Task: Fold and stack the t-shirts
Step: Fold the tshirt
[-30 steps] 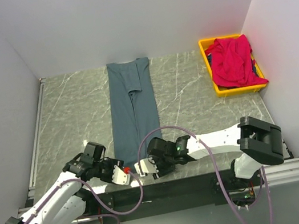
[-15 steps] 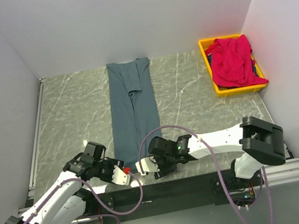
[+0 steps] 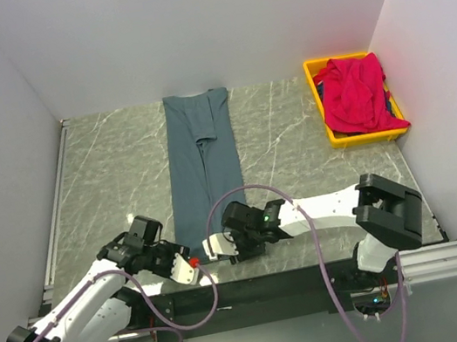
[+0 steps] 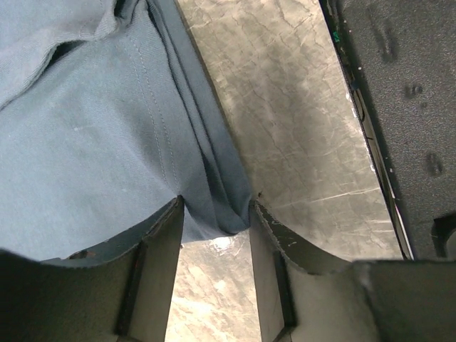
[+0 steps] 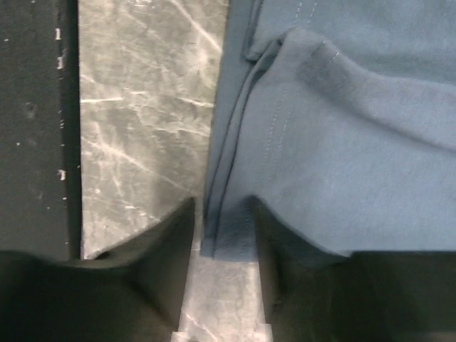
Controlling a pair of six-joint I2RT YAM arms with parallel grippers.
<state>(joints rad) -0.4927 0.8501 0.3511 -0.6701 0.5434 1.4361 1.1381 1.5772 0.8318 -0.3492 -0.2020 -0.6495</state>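
The dark slate blue-grey t-shirt [image 3: 202,162] lies folded into a long narrow strip down the middle of the table. My left gripper [image 3: 190,264] is at its near left corner. In the left wrist view the open fingers [image 4: 216,214] straddle that corner of the shirt [image 4: 92,142]. My right gripper [image 3: 216,248] is at the near right corner. In the right wrist view its open fingers [image 5: 224,214] straddle the layered edge of the shirt [image 5: 342,142]. The crimson red t-shirt [image 3: 357,93] lies crumpled in the bin.
A yellow plastic bin [image 3: 356,140] stands at the back right against the right wall. White walls close in the table on the left, back and right. A black rail [image 4: 399,107] runs along the table's near edge.
My right gripper has moved forward onto the shirt's near right corner. My left gripper has shifted only slightly. The shirts have not moved.
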